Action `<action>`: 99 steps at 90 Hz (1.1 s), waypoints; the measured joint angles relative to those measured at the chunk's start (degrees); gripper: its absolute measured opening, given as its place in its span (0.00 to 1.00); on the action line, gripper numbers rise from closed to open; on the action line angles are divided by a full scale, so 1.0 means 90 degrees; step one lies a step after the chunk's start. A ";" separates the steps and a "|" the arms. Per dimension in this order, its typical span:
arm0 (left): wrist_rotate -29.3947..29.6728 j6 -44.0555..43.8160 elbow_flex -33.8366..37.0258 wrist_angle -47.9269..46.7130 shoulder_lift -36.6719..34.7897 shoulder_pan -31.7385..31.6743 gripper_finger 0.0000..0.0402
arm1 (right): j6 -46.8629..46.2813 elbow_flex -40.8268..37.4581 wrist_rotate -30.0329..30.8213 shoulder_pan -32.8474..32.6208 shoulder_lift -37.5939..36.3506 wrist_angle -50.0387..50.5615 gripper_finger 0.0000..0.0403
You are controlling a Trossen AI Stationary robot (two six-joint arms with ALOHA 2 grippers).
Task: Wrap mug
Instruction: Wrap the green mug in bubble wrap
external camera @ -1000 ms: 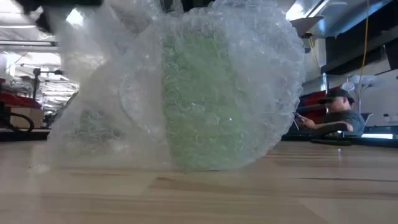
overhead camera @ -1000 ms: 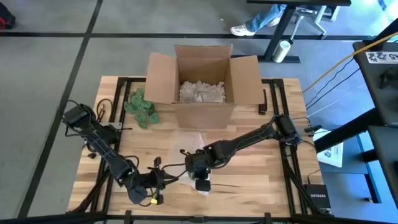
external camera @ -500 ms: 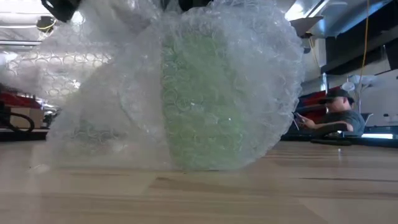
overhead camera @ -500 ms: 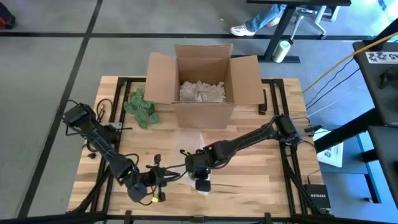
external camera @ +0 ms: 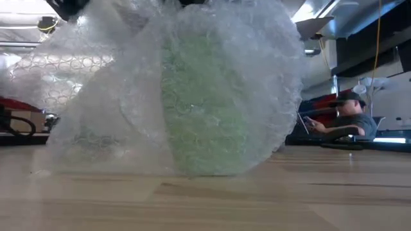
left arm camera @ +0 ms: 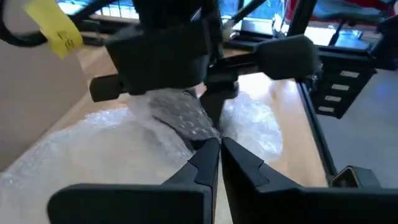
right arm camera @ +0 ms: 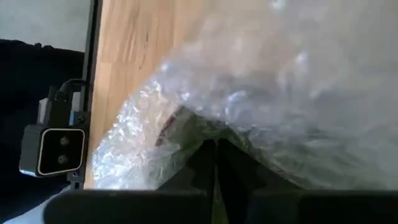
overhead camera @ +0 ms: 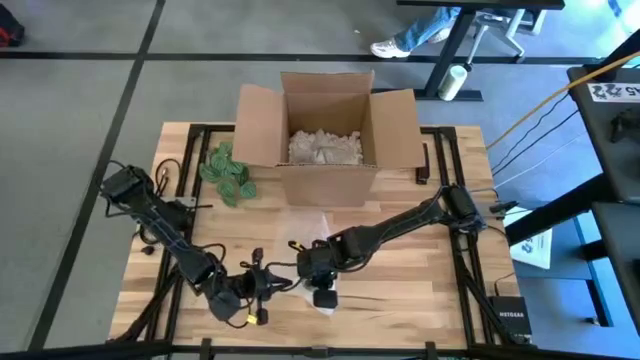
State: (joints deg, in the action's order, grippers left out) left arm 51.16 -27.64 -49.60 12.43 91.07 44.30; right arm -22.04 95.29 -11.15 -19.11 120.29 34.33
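Shifted slightly toward the right gripper since a second ago: left gripper [overhead camera: 262,284], low near the table's front edge, left of centre. Fingers pressed together in the left wrist view, pinching a thin edge of bubble wrap [left arm camera: 186,121] at the tips [left arm camera: 208,152]. Right gripper [overhead camera: 312,268] just beside it, a little nearer the middle of the front edge, down on the wrapped bundle. Fingers closed together in the right wrist view [right arm camera: 214,165], buried under a fold of the bubble wrap [right arm camera: 292,106]; whether gripping it or only pressing into it, cannot tell. Mug [external camera: 205,109] near the front edge of the table [overhead camera: 420,300], between the two grippers, seen in the low view as a pale green shape fully covered by bubble wrap [external camera: 96,115]. Leaned a touch more to the left in the low view than half a second ago, with a loose flap of wrap lifted at upper left. More wrap [overhead camera: 312,228] spread flat toward the table's centre, behind the grippers. Cardboard box [overhead camera: 325,125] open at the back edge, centre, holding crumpled bubble wrap. Green items [overhead camera: 228,172] just left of the box, near the back left corner. Person [external camera: 347,115] seated in the room beyond the table, in the low view.
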 joint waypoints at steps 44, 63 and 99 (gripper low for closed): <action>-0.0341 0.0115 0.0000 0.0011 -0.0127 -0.0095 0.00 | -0.0011 0.0000 -0.0001 0.0000 -0.0002 -0.0049 0.09; 0.0856 0.0017 -0.0010 -0.0633 -0.0409 0.0317 0.00 | -0.0010 0.0000 -0.0001 0.0000 -0.0002 -0.0030 0.09; -0.0420 -0.0617 -0.0010 -0.1178 -0.0440 -0.0484 0.00 | 0.0002 0.0000 -0.0001 0.0000 -0.0002 -0.0069 0.09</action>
State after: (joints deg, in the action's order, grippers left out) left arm 47.37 -33.19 -49.69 1.82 87.11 39.95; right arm -22.02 95.29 -11.16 -19.12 120.27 33.71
